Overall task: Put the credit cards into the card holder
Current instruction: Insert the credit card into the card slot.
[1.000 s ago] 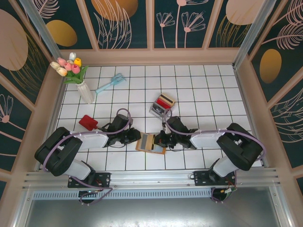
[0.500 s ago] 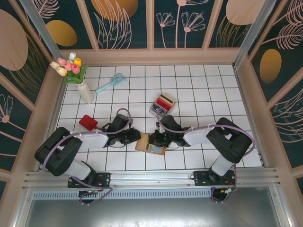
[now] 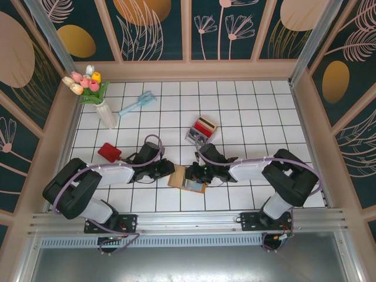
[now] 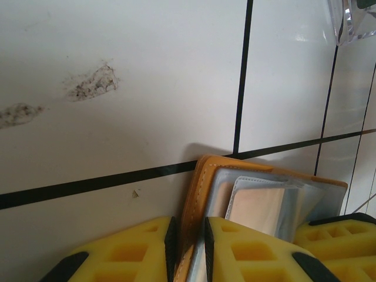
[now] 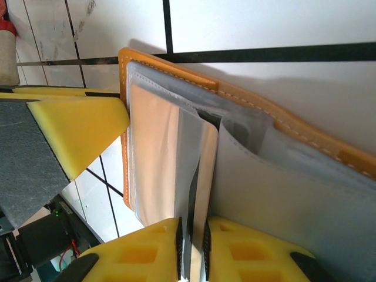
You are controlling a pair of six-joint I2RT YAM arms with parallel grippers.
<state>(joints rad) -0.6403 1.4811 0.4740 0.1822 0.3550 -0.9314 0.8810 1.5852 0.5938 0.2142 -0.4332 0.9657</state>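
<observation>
While open, card holder (image 4: 197, 200) edge in left jaws' grip (right jaws narrow around card (image 5: 201, 182)).

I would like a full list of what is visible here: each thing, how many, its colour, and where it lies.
table: one, white tiles, under everything
vase of tulips: one, white vase, pink and yellow flowers, far left
small tool: one, light blue, right of the vase
tray: one, clear, centre
credit cards: several, red and black, in the tray
red spatula-like tool: one, flat, left side
tan card: one, in a card holder pocket
card holder: one, orange-brown, open, near centre
left gripper: yellow, jaws shut on the card holder's edge
right gripper: yellow, jaws shut on its inner leaf
</observation>
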